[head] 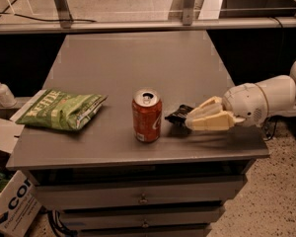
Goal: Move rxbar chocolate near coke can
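Gripper [190, 121] at 3 o'clock of the coke can [147, 115], cream fingers letting go of the 3 o'clock end of the rxbar chocolate [177, 114]. Bar dark and flat, just beside the can with a narrow gap between them; print on it too faint to read. Can upright near the front edge of the grey surface [138, 58], white script on red only partly legible. Green chip bag [64, 110] at 9 o'clock of the can, well apart from it, reaching the left edge; white capitals seem to read KETTLE. Wide bare room toward 12 o'clock, up to the back edge. Little room toward 6 o'clock before the front edge. Cardboard box [12, 204] on the floor at 8 o'clock, large dark letters "CO" showing.
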